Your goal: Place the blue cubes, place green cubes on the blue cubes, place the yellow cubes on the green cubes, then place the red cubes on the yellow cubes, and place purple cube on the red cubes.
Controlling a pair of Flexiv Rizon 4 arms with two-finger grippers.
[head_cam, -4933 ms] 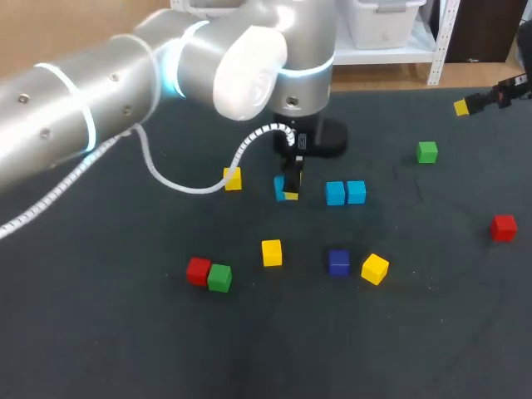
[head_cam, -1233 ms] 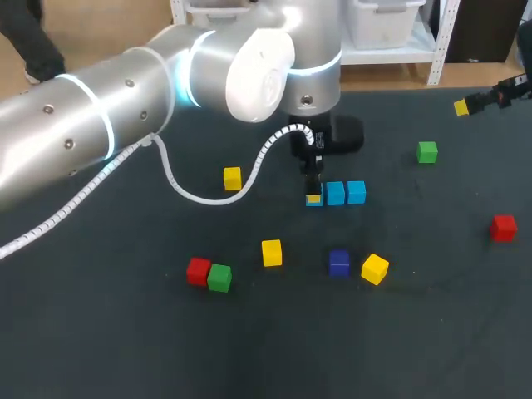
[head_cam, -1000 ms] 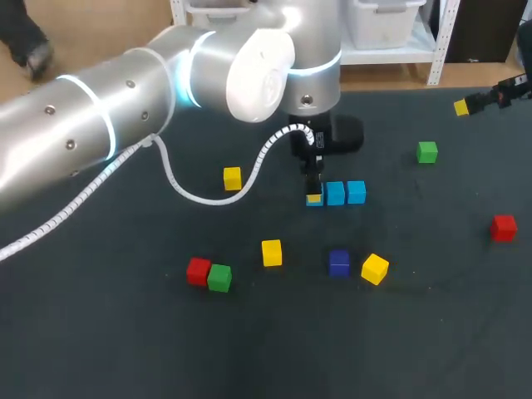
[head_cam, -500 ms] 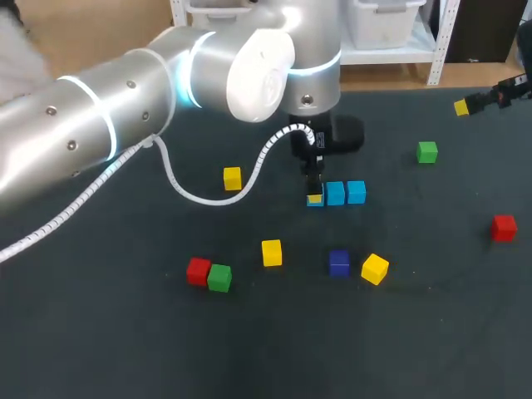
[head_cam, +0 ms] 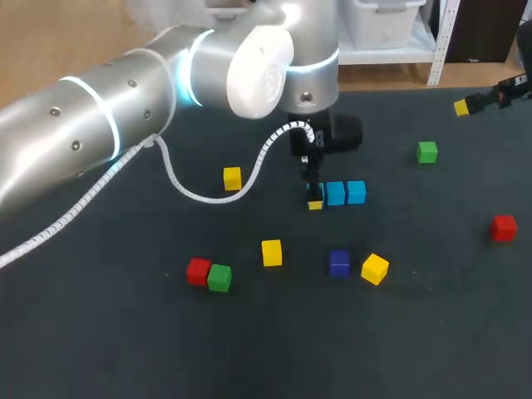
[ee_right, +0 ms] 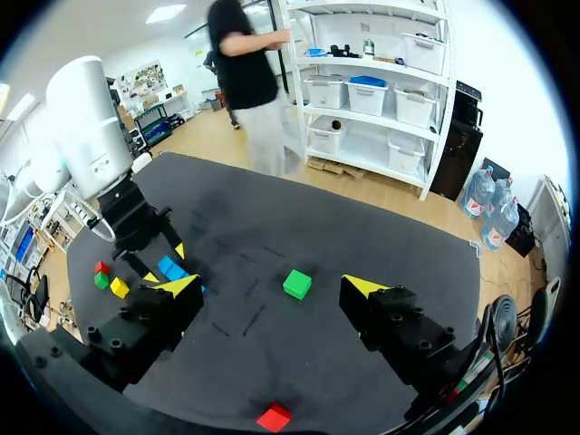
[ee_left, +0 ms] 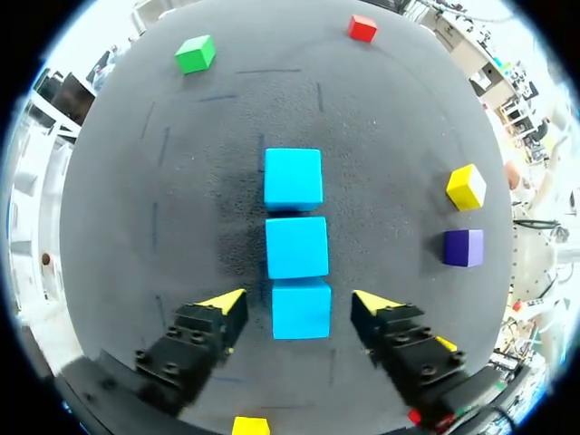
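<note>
My left gripper [ee_left: 297, 303] hangs open over one end of a row of three blue cubes [ee_left: 297, 246]. Its fingers stand on either side of the end cube [ee_left: 301, 315], with a gap on each side. The three cubes stand close together in a straight line. Beyond the row's other end lie a green cube [ee_left: 195, 53] and a red cube [ee_left: 362, 28]. Off to one side are a yellow cube [ee_left: 466, 186] and the purple cube [ee_left: 463, 247]. My right gripper [ee_right: 270, 286] is open and empty by the far right edge of the table [head_cam: 432, 332], well apart from the row.

three cubes [ee_left: 297, 246] in a close row; the end one lies between the fingers [ee_left: 227, 304].
</note>
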